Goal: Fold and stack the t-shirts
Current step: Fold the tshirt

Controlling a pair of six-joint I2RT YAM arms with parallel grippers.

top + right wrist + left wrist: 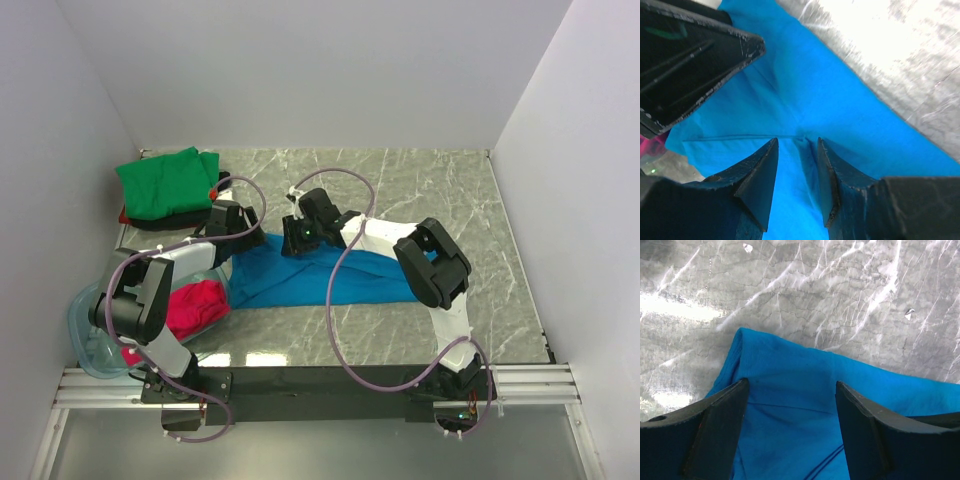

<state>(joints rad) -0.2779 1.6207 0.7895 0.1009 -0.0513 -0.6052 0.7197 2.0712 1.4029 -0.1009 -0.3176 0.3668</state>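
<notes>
The bright blue t-shirt lies spread across the middle of the marble table. My left gripper hovers open over its left end; in the left wrist view its jaws stand wide apart above the blue cloth. My right gripper is just to the right of it, nearly closed on a raised fold of the blue shirt, with the pinched ridge between its jaws. The green t-shirt lies folded at the back left. The magenta-red t-shirt sits bunched in the bin.
A clear plastic bin stands at the front left beside the left arm. A red edge shows under the green shirt. White walls close in the table on three sides. The left gripper's finger shows close by in the right wrist view.
</notes>
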